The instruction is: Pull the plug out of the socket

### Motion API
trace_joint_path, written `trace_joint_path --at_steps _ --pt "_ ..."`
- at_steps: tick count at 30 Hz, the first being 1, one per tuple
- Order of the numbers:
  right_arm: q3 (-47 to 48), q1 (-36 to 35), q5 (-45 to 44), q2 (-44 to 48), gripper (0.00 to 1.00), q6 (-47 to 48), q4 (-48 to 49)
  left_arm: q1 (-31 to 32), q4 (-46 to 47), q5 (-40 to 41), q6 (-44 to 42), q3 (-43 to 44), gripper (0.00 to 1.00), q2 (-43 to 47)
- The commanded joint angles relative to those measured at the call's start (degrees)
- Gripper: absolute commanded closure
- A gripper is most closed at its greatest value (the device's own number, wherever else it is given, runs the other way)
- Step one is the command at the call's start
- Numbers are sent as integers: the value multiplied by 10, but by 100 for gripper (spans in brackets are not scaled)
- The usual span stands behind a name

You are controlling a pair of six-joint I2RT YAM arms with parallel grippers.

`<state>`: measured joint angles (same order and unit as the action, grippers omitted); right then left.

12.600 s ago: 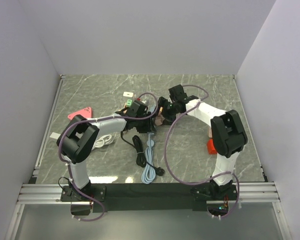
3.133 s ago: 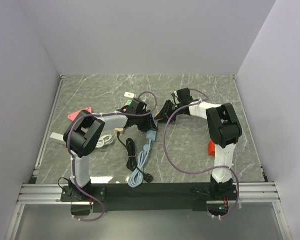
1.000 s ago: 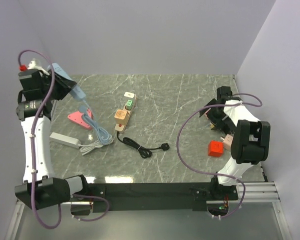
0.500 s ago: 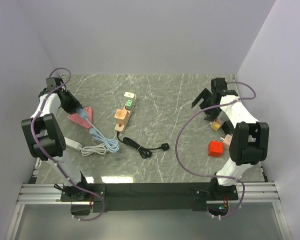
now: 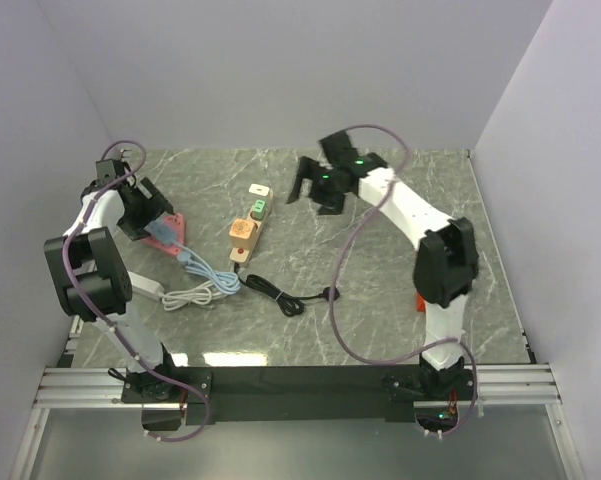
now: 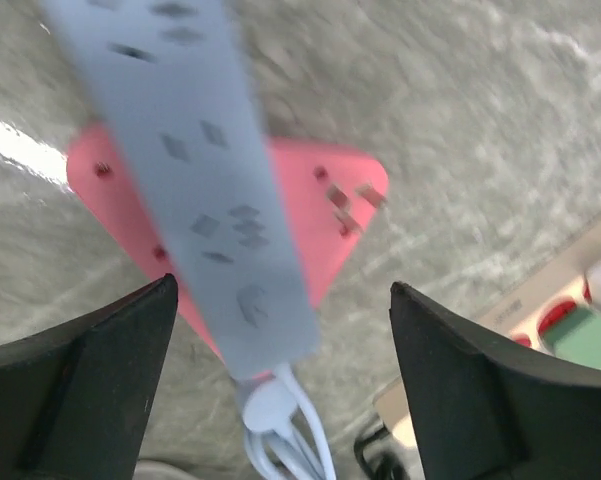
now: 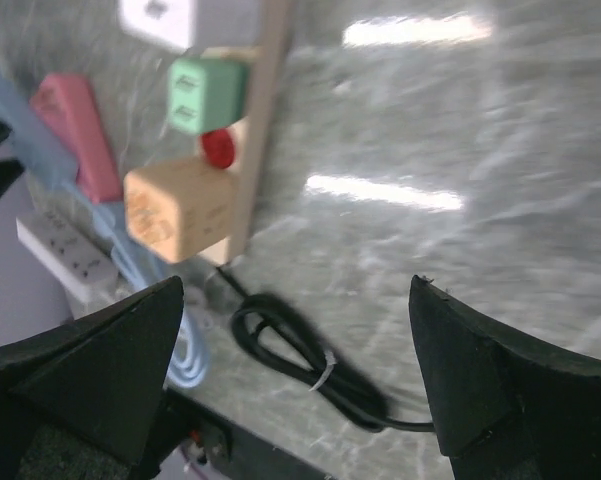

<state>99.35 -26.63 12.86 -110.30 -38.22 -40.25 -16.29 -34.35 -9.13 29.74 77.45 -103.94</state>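
- The beige power strip [image 5: 240,254] lies mid-table. Its long axis runs far-to-near, with the near end leaning a bit to the left, and its sockets face up.
- Three plugs sit on it in a row. The white plug [image 5: 257,189] is at the far end, then the green plug [image 5: 261,208], and the tan plug [image 5: 242,231] is nearest. A red switch shows between the green and tan ones.
- A black cord [image 5: 280,297] leaves the near end and loops rightward on the table [image 5: 380,250].
- The right gripper [image 5: 315,195] hovers to the right of the strip's far end. Its fingers are spread wide, gripping nothing and touching no plug.
- The left gripper [image 6: 280,290] is way over on the left, also splayed apart and empty. It hangs over the blue power strip [image 6: 200,180], which lies across the pink triangular socket [image 6: 320,220].
- Count of socket things: four, adding the white power strip [image 5: 130,282] by the left edge.
- One red block [image 5: 420,301] sits half hidden behind the right arm.
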Motion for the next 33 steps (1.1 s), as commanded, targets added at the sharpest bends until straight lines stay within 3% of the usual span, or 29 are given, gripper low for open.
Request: trace_joint_path --at_steps 1,4,7,8,9,10,11,13,18,27,33 --pt "96 -51 3 -51 0 -15 -28 20 40 -40 -2 -27 7 81" --pt "146 -85 1 -93 0 -30 -29 66 50 -76 -25 -39 13 103" --pt "192 -115 -6 -135 0 -39 -33 113 44 -78 -44 -28 29 95" --pt "207 -119 -8 -147 0 -43 -39 121 47 -83 -44 -30 38 92" --pt "222 -125 -14 -158 0 -53 -58 128 53 -98 -40 -33 61 87" --pt "247 -134 -39 -175 0 -59 -66 143 63 -107 -41 -40 71 81" --pt "253 -137 -48 -178 0 -72 -72 151 60 -102 -42 -39 88 75" --pt "227 -139 -81 -162 0 -90 -66 159 63 -76 -40 -47 99 55" --pt "133 -139 -128 -106 0 -121 -46 204 91 -79 -35 -59 99 13" --pt "73 -139 -118 -64 0 -100 -25 283 161 -139 1 -85 99 -30" --pt "96 -138 -117 -74 0 -64 -52 327 243 -197 72 -129 99 -23"
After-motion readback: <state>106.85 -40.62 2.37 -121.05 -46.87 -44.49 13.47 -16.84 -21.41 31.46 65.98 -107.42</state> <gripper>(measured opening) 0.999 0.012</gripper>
